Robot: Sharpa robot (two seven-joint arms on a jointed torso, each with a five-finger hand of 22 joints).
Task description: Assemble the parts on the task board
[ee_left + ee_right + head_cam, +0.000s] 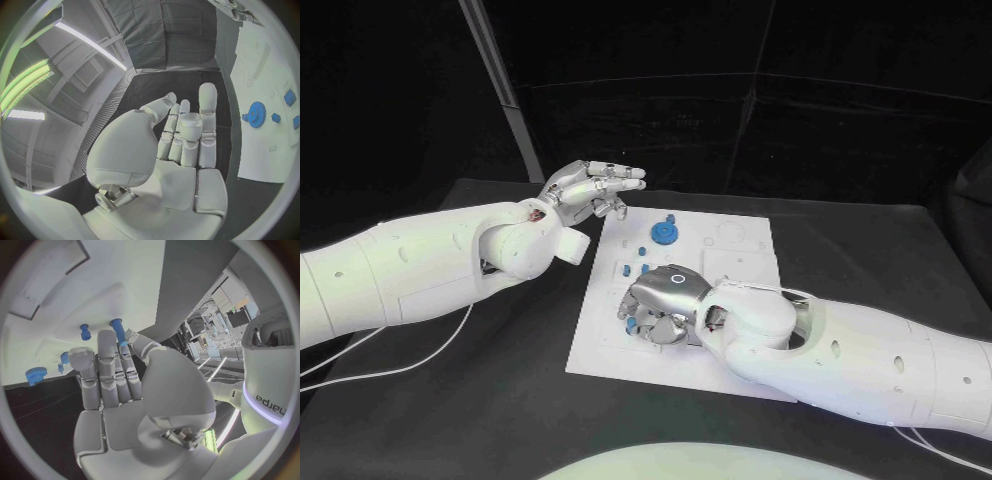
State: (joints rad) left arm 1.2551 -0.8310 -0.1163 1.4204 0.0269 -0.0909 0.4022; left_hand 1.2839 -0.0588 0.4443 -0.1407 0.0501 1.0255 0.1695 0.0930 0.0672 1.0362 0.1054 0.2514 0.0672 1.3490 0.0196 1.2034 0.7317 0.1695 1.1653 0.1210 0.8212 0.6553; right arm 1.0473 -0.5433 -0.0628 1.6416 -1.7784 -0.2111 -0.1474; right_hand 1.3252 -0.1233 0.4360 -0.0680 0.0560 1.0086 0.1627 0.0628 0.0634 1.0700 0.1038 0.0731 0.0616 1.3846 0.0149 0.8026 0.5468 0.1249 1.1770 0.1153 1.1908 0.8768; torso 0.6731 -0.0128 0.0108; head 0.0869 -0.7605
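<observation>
The white task board [726, 290] lies mid-table. A blue gear [666, 232] and small blue parts [642, 254] stand on its far left part. My right hand [664, 305] hovers palm-down over the board's near left part, with small blue pieces [629, 324] at its fingertips. In the right wrist view a long blue peg [118, 331] sits with its end between the thumb and a finger of my right hand [119, 385]; a shorter blue peg [85, 331] stands on the board beyond. My left hand [591, 187] is raised off the board's far left corner, fingers apart, holding nothing.
Black table [473, 400] surrounds the board. White cables [387, 365] trail under my left arm. A slanted metal pole [502, 90] rises behind the left hand. The left wrist view shows the gear [255, 114] and the board [262, 65] beside the open palm [181, 150].
</observation>
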